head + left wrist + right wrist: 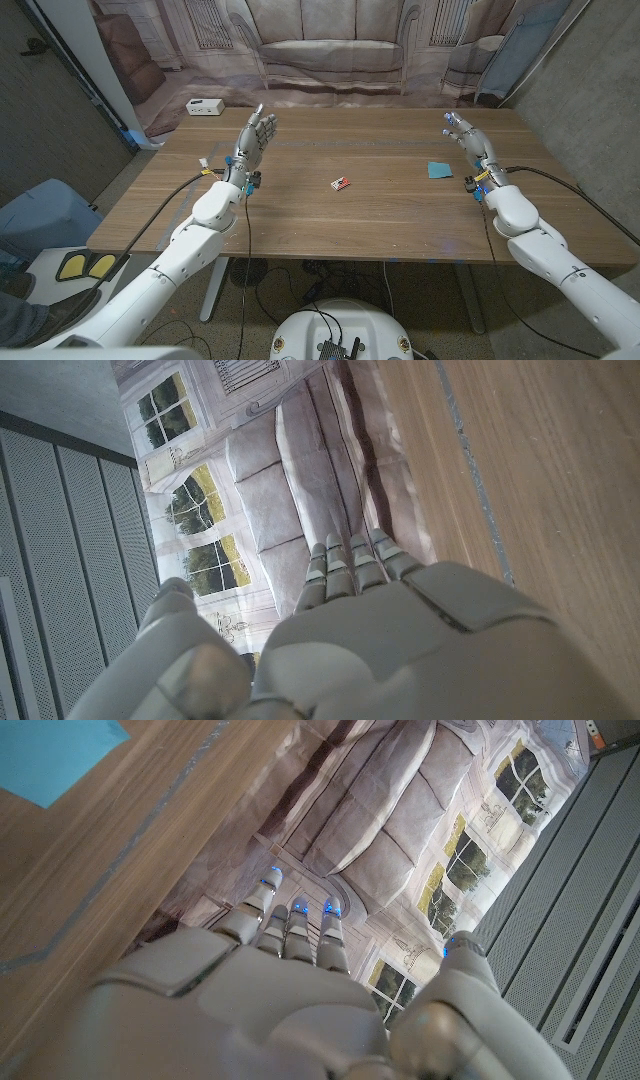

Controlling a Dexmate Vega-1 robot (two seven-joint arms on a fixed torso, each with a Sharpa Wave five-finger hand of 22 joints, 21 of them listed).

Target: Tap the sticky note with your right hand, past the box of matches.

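One blue sticky note (438,169) lies on the desk (380,215), just beside the right hand (470,140). One box of matches (341,184) sits near the desk's middle. One white box (204,107) occupies the far left corner. The right hand and the left hand (252,142) hold nothing, fingers extended.

A matchbox (341,183) lies mid-frame on the table (300,215); a sticky note (438,169) sits to its right, and a power strip (203,107) lies at the table's upper left.
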